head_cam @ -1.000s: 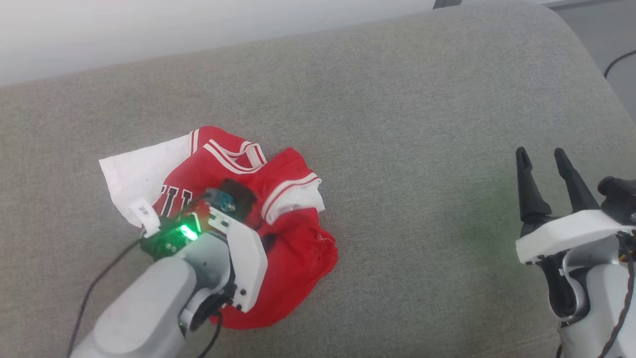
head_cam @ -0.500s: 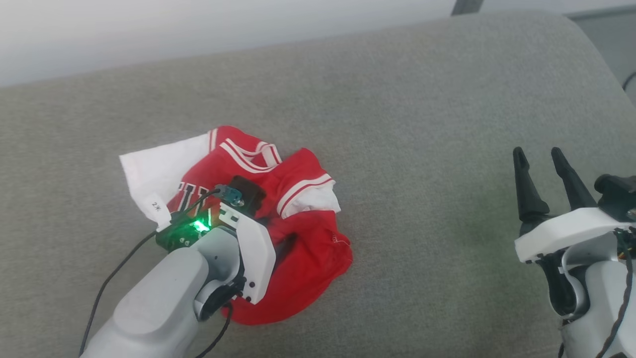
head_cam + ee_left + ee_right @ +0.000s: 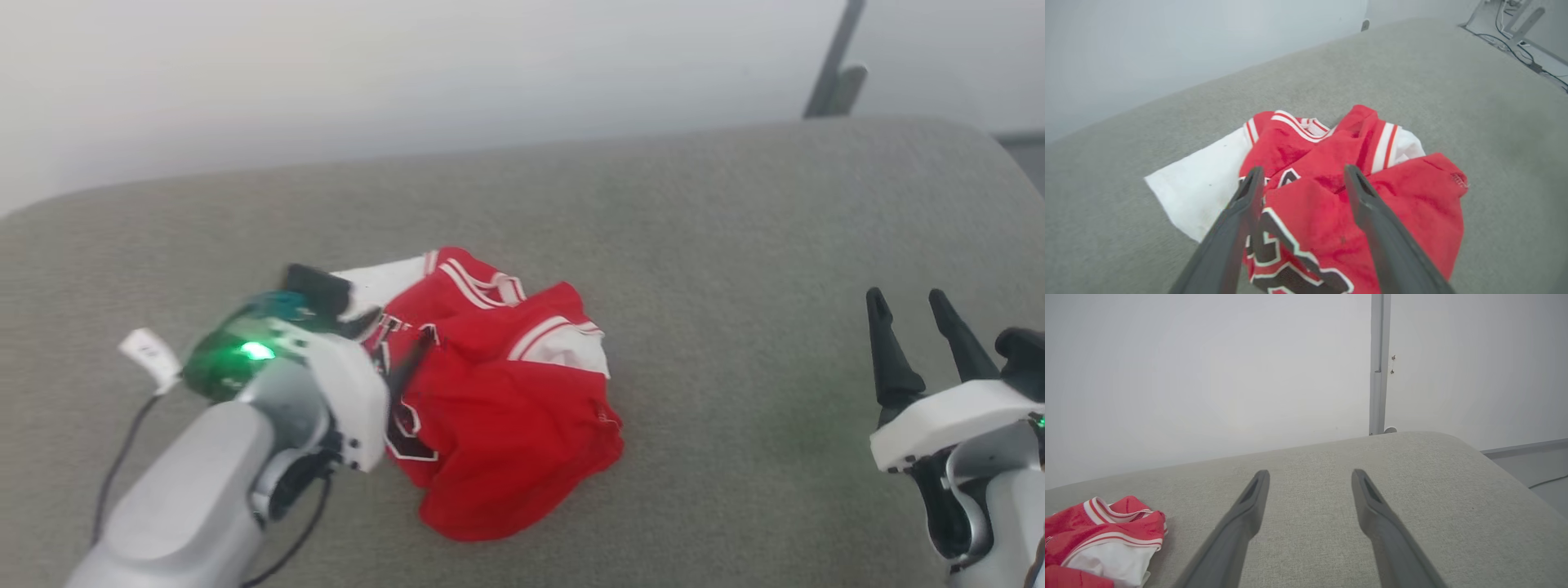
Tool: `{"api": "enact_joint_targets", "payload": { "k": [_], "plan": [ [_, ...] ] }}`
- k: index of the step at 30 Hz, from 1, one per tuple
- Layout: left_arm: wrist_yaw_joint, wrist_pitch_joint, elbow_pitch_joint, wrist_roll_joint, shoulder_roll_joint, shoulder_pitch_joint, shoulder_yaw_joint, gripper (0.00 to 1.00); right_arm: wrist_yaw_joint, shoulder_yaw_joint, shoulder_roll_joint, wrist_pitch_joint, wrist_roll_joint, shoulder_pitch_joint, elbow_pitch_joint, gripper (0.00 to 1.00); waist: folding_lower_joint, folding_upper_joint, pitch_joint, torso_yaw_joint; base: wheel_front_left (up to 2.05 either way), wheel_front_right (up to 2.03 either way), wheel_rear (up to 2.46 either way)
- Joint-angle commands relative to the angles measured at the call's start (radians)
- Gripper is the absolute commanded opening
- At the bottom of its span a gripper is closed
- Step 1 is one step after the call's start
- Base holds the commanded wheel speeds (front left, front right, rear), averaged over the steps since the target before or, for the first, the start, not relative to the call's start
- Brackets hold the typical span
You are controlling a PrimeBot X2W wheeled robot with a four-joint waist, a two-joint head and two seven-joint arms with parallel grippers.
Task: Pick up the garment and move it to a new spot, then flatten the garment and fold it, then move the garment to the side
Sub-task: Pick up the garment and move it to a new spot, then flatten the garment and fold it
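- While my left gripper moves well above the garment, its two dark fingers stand spread wide with nothing pinched between them. The tips don't touch the cloth.
- Garment: a crumpled red heap lying on the grey cushion, not flat and not folded.
- White sleeve lies spread out flat on the garment's left side.
- Second sleeve, white with red-and-white trim, is bunched at the garment's far right.
- Striped neck trim sits at the garment's far edge.
- Black-and-white print is on the garment's left part, under my left fingers and partly folded in.
- My right gripper is well apart to the garment's right, over bare cushion, with its fingers parted and empty.
- Pale wall stands behind the garment, past the cushion's far edge.
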Motion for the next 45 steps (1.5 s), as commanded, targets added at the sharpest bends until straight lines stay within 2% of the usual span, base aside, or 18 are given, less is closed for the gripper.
{"api": "enact_joint_targets", "payload": {
  "k": [1,13,22,29,35,45],
  "plan": [
    [0.007,-0.013,-0.01,-0.009,0.006,0.016,0.011,1.0,0.0,-0.003,-0.003,0.005,-0.007,0.012,-0.006,1.0,0.0,-0.0001,-0.027,0.027,0.0,0.0,0.0],
    [0.104,-0.237,-0.117,-0.043,0.128,0.206,0.18,1.0,0.0,-0.04,-0.005,0.036,-0.012,0.083,-0.052,1.0,0.0,-0.0001,-0.088,0.106,0.0,0.0,0.0],
    [0.147,-0.416,-0.136,-0.069,0.173,0.358,0.284,1.0,0.0,-0.072,0.009,0.048,-0.021,0.117,-0.082,1.0,0.0,-0.0001,-0.102,0.139,0.0,0.0,0.0],
    [0.153,-0.476,-0.132,-0.093,0.185,0.444,0.332,1.0,0.0,-0.084,0.019,0.047,-0.02,0.128,-0.091,1.0,0.0,-0.0001,-0.105,0.15,0.0,0.0,0.0],
    [0.13,-0.502,-0.142,-0.074,0.192,0.488,0.345,1.0,0.0,-0.095,0.027,0.04,-0.02,0.142,-0.09,1.0,0.0,-0.0001,-0.108,0.155,0.0,0.0,0.0],
    [0.119,-0.514,-0.153,-0.061,0.18,0.51,0.371,1.0,0.0,-0.097,0.023,0.052,-0.019,0.145,-0.096,1.0,0.0,-0.0001,-0.108,0.147,0.0,0.0,0.0]
  ]
}}
